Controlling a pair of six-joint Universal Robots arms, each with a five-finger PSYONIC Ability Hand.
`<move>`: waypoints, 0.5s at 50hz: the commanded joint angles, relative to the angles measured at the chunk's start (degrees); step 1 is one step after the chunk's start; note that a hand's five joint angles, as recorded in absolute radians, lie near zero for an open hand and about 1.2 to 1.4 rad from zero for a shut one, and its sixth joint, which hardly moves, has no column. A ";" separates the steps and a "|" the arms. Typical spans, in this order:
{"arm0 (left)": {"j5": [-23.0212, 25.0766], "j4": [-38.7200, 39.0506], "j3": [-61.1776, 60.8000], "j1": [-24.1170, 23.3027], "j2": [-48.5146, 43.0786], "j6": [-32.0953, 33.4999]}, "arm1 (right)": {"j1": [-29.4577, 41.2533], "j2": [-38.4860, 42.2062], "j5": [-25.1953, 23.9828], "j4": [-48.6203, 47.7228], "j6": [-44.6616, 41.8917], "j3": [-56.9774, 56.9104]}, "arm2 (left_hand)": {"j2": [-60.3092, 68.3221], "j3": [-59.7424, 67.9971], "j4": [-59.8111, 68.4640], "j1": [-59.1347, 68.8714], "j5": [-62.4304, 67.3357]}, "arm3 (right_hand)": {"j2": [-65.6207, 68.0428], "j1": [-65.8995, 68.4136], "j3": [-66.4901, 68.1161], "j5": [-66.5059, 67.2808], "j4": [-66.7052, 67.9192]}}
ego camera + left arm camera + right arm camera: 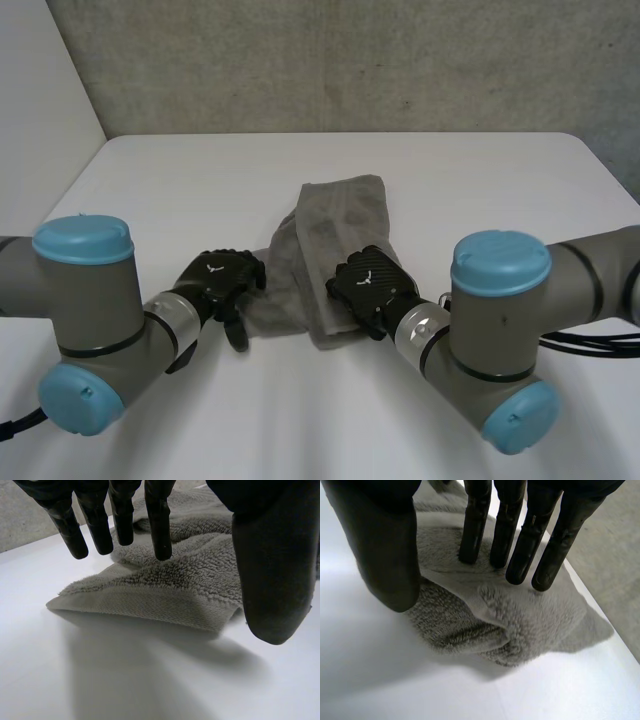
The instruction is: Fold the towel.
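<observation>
Where the two arms come in nearest the camera, the left arm [85, 320] at 8 o'clock of the head view and the right arm [500, 330] at 4 o'clock, each reaches inward over the white table [180, 190] toward a grey towel [340, 215] that lies rumpled near the table's middle. The left hand [222, 280] sits at the towel's 8 o'clock, just beside its near left corner. In its own wrist view its fingers [159, 525] are straight and a little spread, hanging over the hemmed edge, with the thumb [272, 580] held well away from them and no cloth caught between. Whether those fingertips touch the pile I cannot tell. The right hand [368, 285] lies at the towel's 5 o'clock, its palm over the near right part of the cloth. In its wrist view the fingers are straight and side by side, their tips set down on the terry, and the thumb stands wide apart at the cloth's edge, so nothing is pinched. Just past those fingertips a flap of towel is turned over on itself, making a thick, bunched fold. Beyond both hands the towel runs toward 12 o'clock as a narrower band, one layer doubled along its left side and its far end lying flat. Farther on, bare table reaches the far edge, and behind it rises a rough grey wall [350, 60].
</observation>
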 commanded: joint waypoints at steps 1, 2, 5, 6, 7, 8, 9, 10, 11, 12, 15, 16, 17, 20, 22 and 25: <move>-0.09 3.39 0.40 -0.68 -2.13 -0.04 | -0.03 3.22 3.21 -3.76 3.21 -1.53 | -2.58 -2.86 -2.88 -2.81 -0.42 | 15.49 15.68 15.58 15.63 15.67; -0.09 3.39 0.41 -0.68 -2.13 -0.04 | -0.11 3.48 3.48 -3.85 3.30 -2.15 | -2.58 -2.86 -2.88 -2.81 -0.42 | 23.19 23.38 23.27 23.32 23.37; -0.18 4.09 0.67 -1.12 -3.28 0.05 | -0.38 3.57 5.31 -3.94 4.61 -2.94 | -2.24 -2.53 -2.54 -2.48 -0.08 | 37.97 38.16 38.05 38.10 38.15; -0.10 4.18 0.84 -1.38 -3.45 0.05 | -0.38 3.57 5.33 -3.94 4.62 -2.94 | -2.08 -2.36 -2.37 -2.31 0.09 | 38.01 38.20 38.09 38.14 38.19; -0.09 4.27 1.02 -1.65 -3.80 0.05 | -0.73 3.40 7.50 -3.94 6.36 -3.47 | -1.91 -2.19 -2.21 -2.14 0.26 | 38.01 38.20 38.10 38.14 38.19; -0.09 4.27 1.02 -1.65 -3.80 0.05 | -0.73 3.40 7.52 -3.94 6.37 -3.47 | -1.91 -2.19 -2.20 -2.14 0.26 | 38.01 38.20 38.10 38.14 38.19; -0.09 4.36 1.11 -1.91 -4.15 0.05 | -0.90 2.96 10.13 -4.11 9.16 -4.08 | -1.57 -1.86 -1.87 -1.81 0.59 | 38.01 38.20 38.10 38.14 38.19; -0.09 4.79 1.11 -2.09 -4.42 0.05 | -1.52 2.61 13.20 -4.29 12.93 -4.69 | -0.74 -1.02 -1.03 -0.97 1.43 | 38.01 38.20 38.10 38.14 38.19; -0.09 4.80 1.11 -2.09 -4.42 0.05 | -1.52 2.61 13.24 -4.29 12.97 -4.70 | -0.73 -1.01 -1.03 -0.96 1.43 | 38.01 38.20 38.10 38.14 38.19; -0.09 5.41 1.11 -2.09 -4.59 0.05 | -3.35 1.82 16.89 -4.47 17.93 -5.31 | 0.27 -0.01 -0.03 0.04 2.43 | 38.01 38.20 38.10 38.14 38.19; -0.18 6.29 1.11 -2.18 -4.86 0.05 | -8.00 0.94 22.44 -4.47 25.07 -6.10 | 0.95 0.67 0.65 0.72 3.11 | 38.01 38.20 38.10 38.14 38.19; -0.18 6.29 1.11 -2.18 -4.86 0.05 | -9.77 0.94 24.20 -4.21 27.10 -6.37 | 0.95 0.67 0.66 0.72 3.12 | 38.01 38.20 38.10 38.14 38.19; -0.18 6.47 1.11 -2.18 -4.86 0.05 | -9.78 0.94 24.22 -4.20 27.12 -6.37 | 1.95 1.67 1.66 1.72 4.12 | 38.01 38.20 38.10 38.14 38.19; -0.27 6.47 1.11 -2.18 -4.77 -0.04 | -13.72 1.02 26.76 -4.29 28.26 -6.20 | 5.14 4.86 4.84 4.91 7.31 | 38.01 38.20 38.10 38.14 38.19; -0.27 6.47 1.11 -2.18 -4.68 -0.04 | -15.50 1.02 27.12 -4.47 28.26 -6.02 | 6.84 6.56 6.54 6.61 9.00 | 38.01 38.20 38.10 38.14 38.19; -0.36 6.38 0.93 -2.18 -4.16 -0.12 | -17.25 1.11 26.95 -4.03 28.70 -6.28 | 11.69 11.41 11.39 11.46 13.85 | 31.00 31.20 31.09 31.14 31.19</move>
